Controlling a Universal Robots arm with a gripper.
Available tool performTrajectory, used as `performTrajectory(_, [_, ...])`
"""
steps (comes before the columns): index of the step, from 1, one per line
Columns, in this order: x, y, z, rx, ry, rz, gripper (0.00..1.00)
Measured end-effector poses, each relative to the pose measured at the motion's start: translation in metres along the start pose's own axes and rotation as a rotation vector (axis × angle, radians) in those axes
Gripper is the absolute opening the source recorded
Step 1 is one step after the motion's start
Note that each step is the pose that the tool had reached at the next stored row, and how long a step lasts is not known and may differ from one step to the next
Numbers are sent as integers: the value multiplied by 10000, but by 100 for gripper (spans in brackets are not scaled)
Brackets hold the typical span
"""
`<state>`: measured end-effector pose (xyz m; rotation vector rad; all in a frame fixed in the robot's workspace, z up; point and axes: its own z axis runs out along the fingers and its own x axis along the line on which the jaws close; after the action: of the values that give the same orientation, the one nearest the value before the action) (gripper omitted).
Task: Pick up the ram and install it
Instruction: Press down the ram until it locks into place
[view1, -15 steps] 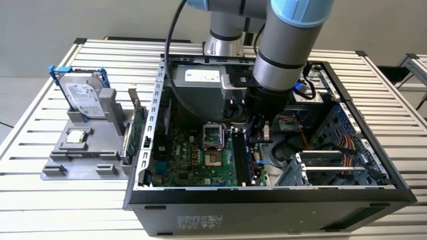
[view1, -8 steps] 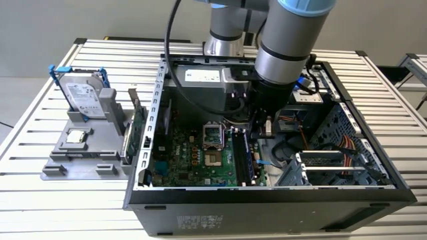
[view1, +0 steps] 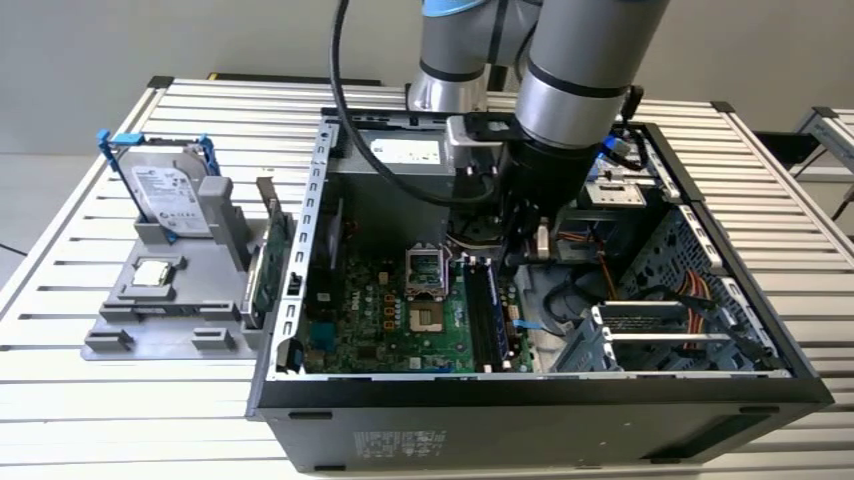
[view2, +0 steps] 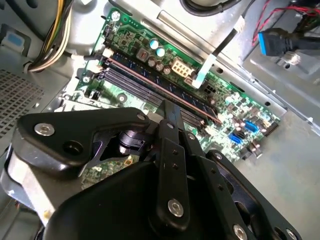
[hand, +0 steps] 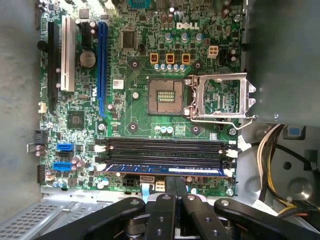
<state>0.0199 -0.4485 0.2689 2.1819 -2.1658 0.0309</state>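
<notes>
The ram (hand: 165, 170) is a long dark blue stick standing on edge in one of the black memory slots of the green motherboard (hand: 135, 65), inside the open computer case (view1: 534, 400). In the second wrist view the ram (view2: 150, 82) runs slantwise across the board. My gripper (hand: 176, 183) is shut, with its two black fingers pressed together. Their tips hover a little above the ram's top edge near its middle, and the gripper (view2: 170, 111) is not touching it. In the exterior view the arm reaches down into the case over the ram (view1: 491, 300).
Beside the ram lie empty black memory slots (hand: 160, 147) and the open processor socket (hand: 165, 95). Yellow and black power cables (hand: 272, 165) hang near the slots' end. Outside the case, a grey stand (view1: 160, 300) holds a silver hard drive (view1: 174, 200) and a green expansion card (view1: 274, 270).
</notes>
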Motion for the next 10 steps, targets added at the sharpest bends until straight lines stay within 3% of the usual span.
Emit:
performTrajectory(7, [7, 3, -108, 0, 0, 0, 0])
performTrajectory(10, [12, 6, -193, 0, 0, 0, 0])
